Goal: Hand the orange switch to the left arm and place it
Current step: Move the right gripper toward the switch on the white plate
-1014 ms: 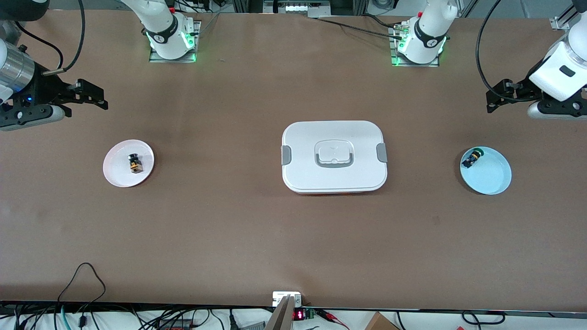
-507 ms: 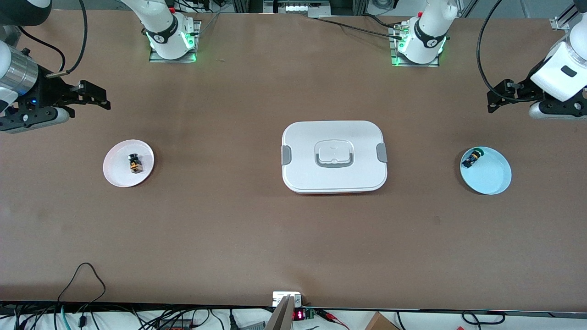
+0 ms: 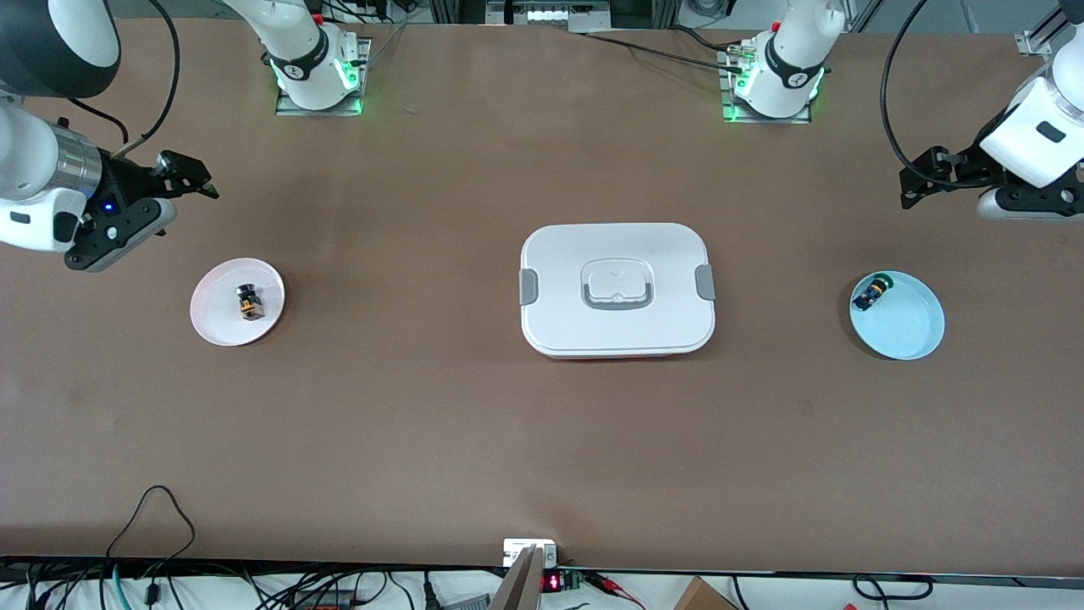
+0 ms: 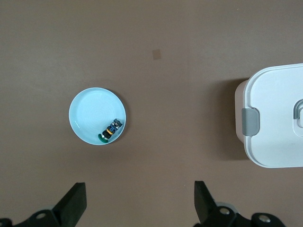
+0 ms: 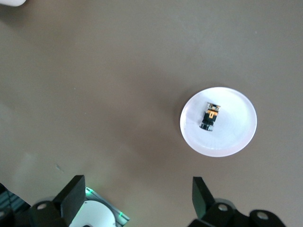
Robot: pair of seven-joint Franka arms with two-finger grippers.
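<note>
The tiny black-and-orange switch (image 3: 248, 302) lies on a round pink plate (image 3: 218, 326), while the right gripper (image 3: 193, 180) and left gripper (image 3: 919, 180) hang above bare table, fingers spread, well apart from the big white plastic box (image 3: 618, 246).

Both arms are glossy white with black bands at the joints. Each base (image 3: 313, 63) stands on a metal plate and glows green at its foot. The right arm (image 3: 51, 182) has a brushed silver ring at the wrist, a small blue light on the black housing beside it, and a black cable looping off it. The left arm (image 3: 1029, 140) carries a dark oval mark on its white wrist shell and a black cable arching above.
</note>
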